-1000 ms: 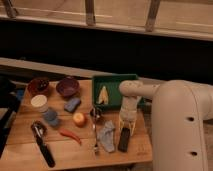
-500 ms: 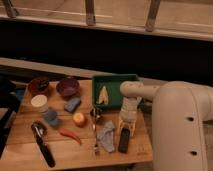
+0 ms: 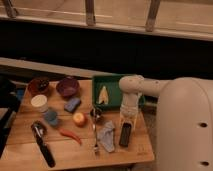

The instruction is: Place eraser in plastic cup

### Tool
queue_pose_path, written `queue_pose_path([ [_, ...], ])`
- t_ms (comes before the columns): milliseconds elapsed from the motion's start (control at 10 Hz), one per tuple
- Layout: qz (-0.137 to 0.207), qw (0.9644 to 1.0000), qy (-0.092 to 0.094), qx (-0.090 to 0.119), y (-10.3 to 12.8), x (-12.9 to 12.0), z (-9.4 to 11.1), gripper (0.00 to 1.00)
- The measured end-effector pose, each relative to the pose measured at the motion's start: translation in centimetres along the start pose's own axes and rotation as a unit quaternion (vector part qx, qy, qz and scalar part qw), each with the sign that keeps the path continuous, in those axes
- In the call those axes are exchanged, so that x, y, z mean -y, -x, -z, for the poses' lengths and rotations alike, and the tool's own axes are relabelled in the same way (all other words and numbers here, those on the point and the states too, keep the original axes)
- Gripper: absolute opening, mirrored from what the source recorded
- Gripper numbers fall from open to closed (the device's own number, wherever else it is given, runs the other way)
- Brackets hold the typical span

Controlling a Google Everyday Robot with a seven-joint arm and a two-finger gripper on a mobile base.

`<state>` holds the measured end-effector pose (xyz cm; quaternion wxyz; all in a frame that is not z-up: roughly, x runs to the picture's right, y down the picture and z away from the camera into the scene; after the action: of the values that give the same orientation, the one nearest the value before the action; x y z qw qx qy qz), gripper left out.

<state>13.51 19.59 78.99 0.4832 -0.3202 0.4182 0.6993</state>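
Note:
The eraser (image 3: 125, 135), a flat black block, is held just above the wooden table (image 3: 30, 155) near its front right corner. My gripper (image 3: 127, 122) points down, closed on the eraser's far end, at the end of the white arm (image 3: 131, 92). The plastic cup (image 3: 50, 117), small and grey-blue, stands on the left part of the table, well to the left of the gripper and the eraser.
A green tray (image 3: 114, 81) with a yellow item (image 3: 103, 95) sits behind the gripper. A grey cloth (image 3: 106, 136), a fork (image 3: 95, 132), an orange fruit (image 3: 79, 118), a red chili (image 3: 70, 135), a blue block (image 3: 72, 104), a cream container (image 3: 39, 102), two bowls (image 3: 67, 86) and a black-handled utensil (image 3: 44, 146) lie to the left.

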Motion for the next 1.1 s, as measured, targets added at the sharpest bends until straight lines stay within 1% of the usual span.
queue_pose_path([
  [100, -0.003, 0.9997, -0.004, 0.026, -0.1, -0.1, 2.4, 0.00],
  [200, -0.008, 0.9984, -0.008, 0.055, 0.1, -0.2, 5.1, 0.00],
  [300, -0.011, 0.9963, -0.011, 0.084, 0.9, -0.3, 7.6, 0.00],
  [500, -0.005, 0.9930, -0.006, 0.118, 2.4, -2.3, 10.3, 0.00],
  [700, 0.015, 0.9889, 0.005, 0.148, 3.2, -5.8, 12.2, 0.00],
  [800, 0.032, 0.9862, 0.011, 0.162, 3.2, -8.1, 13.0, 0.00],
  [900, 0.048, 0.9833, 0.012, 0.175, 3.0, -10.0, 13.9, 0.00],
  [1000, 0.072, 0.9786, 0.013, 0.192, 2.5, -12.6, 15.1, 0.00],
  [1100, 0.094, 0.9743, 0.012, 0.204, 1.8, -14.6, 16.0, 0.00],
])
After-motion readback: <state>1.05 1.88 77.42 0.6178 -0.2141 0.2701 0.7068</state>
